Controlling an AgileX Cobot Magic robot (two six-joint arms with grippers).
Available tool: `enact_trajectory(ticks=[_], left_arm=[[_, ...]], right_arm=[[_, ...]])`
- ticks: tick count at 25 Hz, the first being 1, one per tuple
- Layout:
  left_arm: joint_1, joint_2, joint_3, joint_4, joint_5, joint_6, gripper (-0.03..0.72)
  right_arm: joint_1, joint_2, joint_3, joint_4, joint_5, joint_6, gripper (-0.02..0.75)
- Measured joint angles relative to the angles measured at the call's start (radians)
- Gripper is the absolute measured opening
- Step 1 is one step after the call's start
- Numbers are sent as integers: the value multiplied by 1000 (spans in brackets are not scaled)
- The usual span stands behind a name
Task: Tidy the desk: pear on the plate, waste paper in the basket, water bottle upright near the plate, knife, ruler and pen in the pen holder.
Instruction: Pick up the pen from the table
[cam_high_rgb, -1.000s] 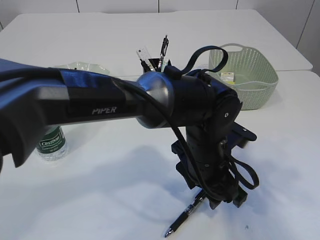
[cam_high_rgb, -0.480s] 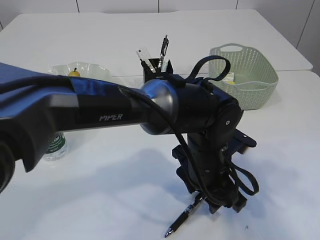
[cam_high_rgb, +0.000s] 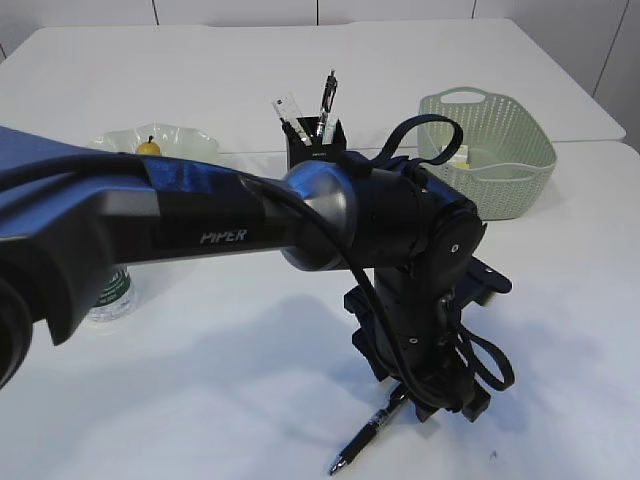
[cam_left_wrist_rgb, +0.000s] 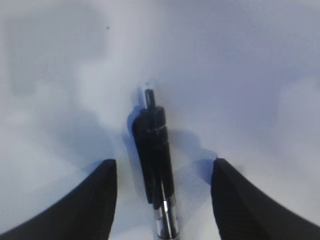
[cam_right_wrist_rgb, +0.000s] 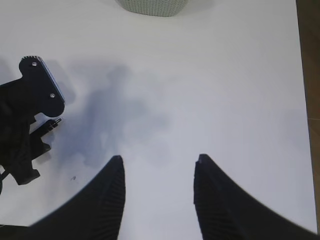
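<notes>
A black pen (cam_high_rgb: 365, 440) lies on the white desk (cam_high_rgb: 200, 400) near its front edge. My left gripper (cam_high_rgb: 440, 388) stands low over the pen's upper end. In the left wrist view the pen (cam_left_wrist_rgb: 155, 160) lies between the open fingers (cam_left_wrist_rgb: 95, 200), untouched on either side. My right gripper (cam_right_wrist_rgb: 160, 157) is open over bare desk. The pen holder (cam_high_rgb: 316, 140) holds the ruler (cam_high_rgb: 288, 108) and another pen (cam_high_rgb: 328, 95). The pear (cam_high_rgb: 148, 147) sits on the plate (cam_high_rgb: 185, 138). The water bottle (cam_high_rgb: 110, 295) stands upright, half hidden by the arm. Waste paper (cam_high_rgb: 458, 155) lies in the basket (cam_high_rgb: 500, 160). I cannot make out the knife.
The left arm (cam_high_rgb: 200, 225) stretches across the middle of the exterior view and hides much of the desk behind it. In the right wrist view the left gripper's body (cam_right_wrist_rgb: 25, 115) is at the left, the basket's base (cam_right_wrist_rgb: 152, 6) at the top, and the desk's edge (cam_right_wrist_rgb: 300, 100) at the right.
The left arm has sunk and shifted a little, which uncovers the pear on the plate. Its gripper sits slightly lower over the pen. Both grippers stay as open as before.
</notes>
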Motion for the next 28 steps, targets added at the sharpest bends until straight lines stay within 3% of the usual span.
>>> enact_trajectory(ticks=[16, 28], left_arm=[[0, 6, 0, 2, -2, -2, 418], [0, 6, 0, 2, -6, -2, 140]], right_arm=[[0, 0, 0, 4, 0, 0, 368], [0, 0, 0, 4, 0, 0, 368]])
